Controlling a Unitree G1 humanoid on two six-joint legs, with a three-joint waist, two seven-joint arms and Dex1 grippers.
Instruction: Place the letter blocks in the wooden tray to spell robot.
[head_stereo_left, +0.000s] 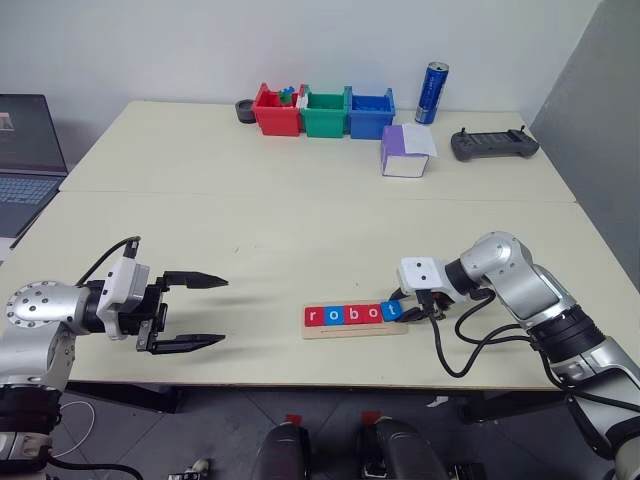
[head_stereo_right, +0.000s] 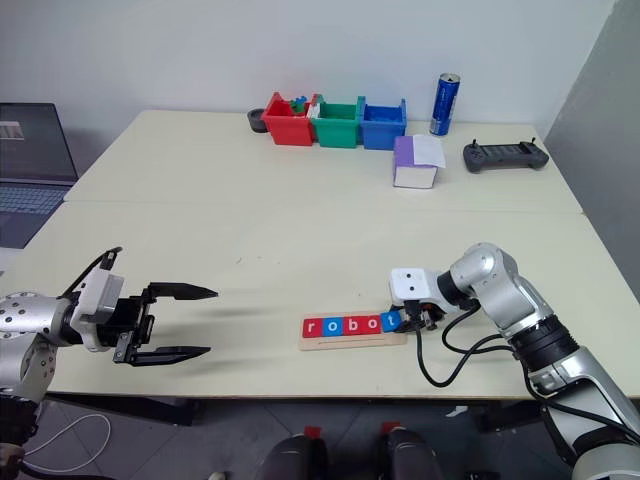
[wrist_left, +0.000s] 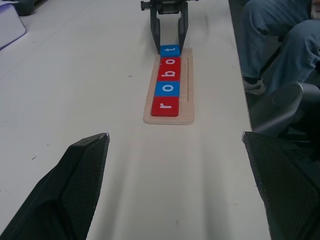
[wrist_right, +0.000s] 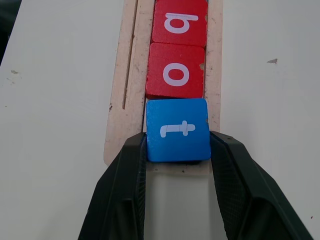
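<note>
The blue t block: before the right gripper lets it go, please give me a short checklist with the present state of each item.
1. The blue t block sits in the wooden tray, last in the row: ok.
2. It touches the red o block beside it: ok.
3. The row reads r, o, b, o, t: ok.
4. The right gripper is shut on the t block, one finger on each side: ok.
5. The t block lies fully flat in the tray: cannot tell.
6. The left gripper is open, apart from the tray: ok.
</note>
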